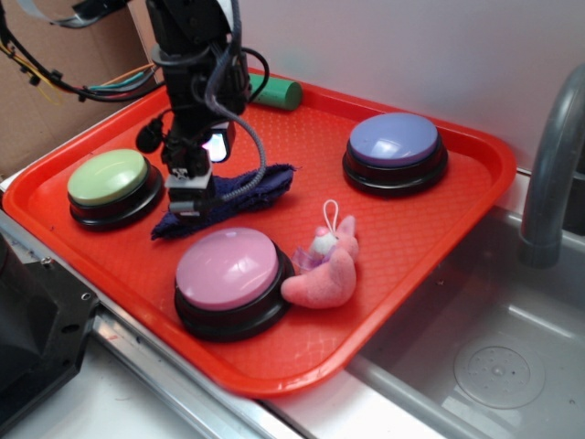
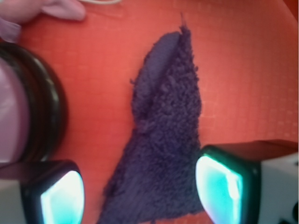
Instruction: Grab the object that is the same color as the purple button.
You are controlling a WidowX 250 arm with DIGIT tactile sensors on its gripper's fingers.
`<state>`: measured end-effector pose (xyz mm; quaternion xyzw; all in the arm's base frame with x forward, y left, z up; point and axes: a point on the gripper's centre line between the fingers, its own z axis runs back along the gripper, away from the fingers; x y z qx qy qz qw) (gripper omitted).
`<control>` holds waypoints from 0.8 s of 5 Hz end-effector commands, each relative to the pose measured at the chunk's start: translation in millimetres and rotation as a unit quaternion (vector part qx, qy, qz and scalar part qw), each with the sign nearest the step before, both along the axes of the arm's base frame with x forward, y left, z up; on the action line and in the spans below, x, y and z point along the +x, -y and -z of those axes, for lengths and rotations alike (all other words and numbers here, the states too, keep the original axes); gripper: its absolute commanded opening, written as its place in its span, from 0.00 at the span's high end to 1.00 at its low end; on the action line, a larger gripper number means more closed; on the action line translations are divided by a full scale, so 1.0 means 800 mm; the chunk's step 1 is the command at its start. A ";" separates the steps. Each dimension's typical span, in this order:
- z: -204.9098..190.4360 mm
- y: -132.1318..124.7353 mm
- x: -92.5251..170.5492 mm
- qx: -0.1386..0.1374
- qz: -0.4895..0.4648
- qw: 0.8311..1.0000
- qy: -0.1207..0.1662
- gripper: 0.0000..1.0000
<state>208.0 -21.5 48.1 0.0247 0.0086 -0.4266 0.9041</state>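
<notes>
One red tray (image 1: 439, 265) is carrying three domed buttons, one rag, one plush toy and one green cylinder (image 1: 279, 91). The purple button (image 1: 394, 151) is sitting at the tray's far right, well apart from the light green button (image 1: 110, 186) at the left and the pink button (image 1: 228, 279) at the near edge. The single pink plush toy (image 1: 324, 270) is lying just beside the pink button, apparently touching its base. The dark purple rag (image 2: 163, 140) is lying flat on the tray between the green and pink buttons, stretched toward the tray's middle. The gripper (image 1: 194, 197) is reaching down over the rag's near end; in the wrist view its jaws are standing wide, one finger (image 2: 219, 184) at the rag's edge and the other off to its far side, with the cloth lying between them. The fingertips are not pressing on the tray.
</notes>
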 end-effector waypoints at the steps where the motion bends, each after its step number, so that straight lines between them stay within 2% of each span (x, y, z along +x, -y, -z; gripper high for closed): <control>1: 0.017 -0.022 0.000 0.027 -0.017 0.999 0.003 0.00; 2: 0.029 -0.018 0.009 0.018 -0.037 0.999 0.009 0.00; 3: 0.043 -0.012 0.017 -0.027 -0.065 0.997 0.013 0.12; 4: 0.052 -0.010 0.015 -0.044 -0.089 0.995 0.018 1.00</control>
